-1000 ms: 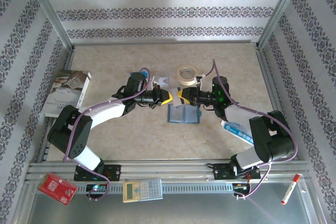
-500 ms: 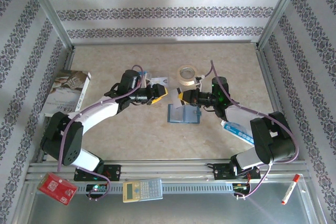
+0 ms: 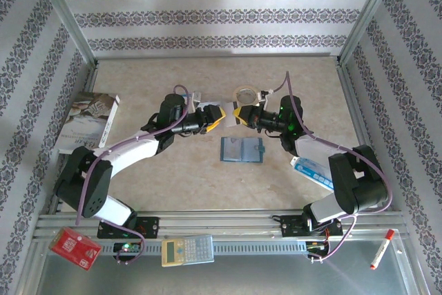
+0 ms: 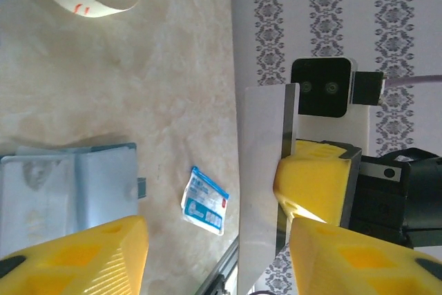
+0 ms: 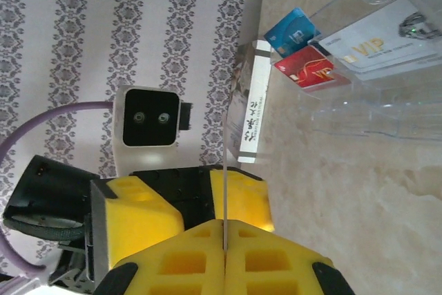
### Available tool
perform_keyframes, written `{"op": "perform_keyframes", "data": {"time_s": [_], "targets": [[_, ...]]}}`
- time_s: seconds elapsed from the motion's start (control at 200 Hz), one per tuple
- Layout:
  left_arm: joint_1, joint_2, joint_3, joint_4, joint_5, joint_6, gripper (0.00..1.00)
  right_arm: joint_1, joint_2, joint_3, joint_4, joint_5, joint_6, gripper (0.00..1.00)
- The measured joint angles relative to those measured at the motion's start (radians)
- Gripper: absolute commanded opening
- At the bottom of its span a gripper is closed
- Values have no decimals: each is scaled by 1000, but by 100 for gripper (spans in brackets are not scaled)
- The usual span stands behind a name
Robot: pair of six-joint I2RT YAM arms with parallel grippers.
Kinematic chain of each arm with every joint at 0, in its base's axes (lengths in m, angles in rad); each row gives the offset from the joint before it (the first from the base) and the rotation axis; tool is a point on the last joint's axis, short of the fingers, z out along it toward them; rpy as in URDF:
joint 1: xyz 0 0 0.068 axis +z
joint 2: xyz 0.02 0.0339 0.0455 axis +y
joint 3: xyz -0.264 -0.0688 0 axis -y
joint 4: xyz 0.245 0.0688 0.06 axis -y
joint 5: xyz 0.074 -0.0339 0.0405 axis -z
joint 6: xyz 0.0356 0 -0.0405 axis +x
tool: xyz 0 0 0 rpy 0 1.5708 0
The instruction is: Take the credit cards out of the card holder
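Pale grey card (image 4: 261, 170) held above the worktop (image 3: 173, 177) — the right end effector (image 3: 240, 114) is clamped tight on it, edge-on.
Left end effector (image 3: 216, 117) gapes wide around the same card without gripping it — the teal card holder (image 3: 242, 150) lies open flat just nearside of both; a blue card (image 5: 292, 29) and a red card (image 5: 312, 70) lie side by side.

Beige mottled tabletop (image 3: 173, 177), walled on three sides by grey-and-white striped floral wallpaper (image 3: 221, 15). Cream masking-tape roll (image 3: 246, 94) lying flat toward the far middle; red marks on its side seen from the left wrist. Grey-and-white printed booklet (image 3: 86, 122) at the left edge, by the wall. Blue-and-white flat packet (image 3: 314, 173) at right, lying askew. On the near metal shelf (image 3: 276, 274): red patterned board (image 3: 76, 248) at left, yellow-trimmed calculator (image 3: 187, 250) at middle, red-and-white marker pen (image 3: 382, 249) at right.
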Motion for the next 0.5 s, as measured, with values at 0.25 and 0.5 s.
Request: {"op": "perform_keyframes", "data": {"time_s": [0.25, 0.5], "targets": [[-12, 39, 0, 101, 12, -67, 31, 13, 45, 10, 97, -1, 119, 0], [-11, 40, 0, 174, 14, -113, 0, 10, 57, 10, 136, 0, 163, 0]]}}
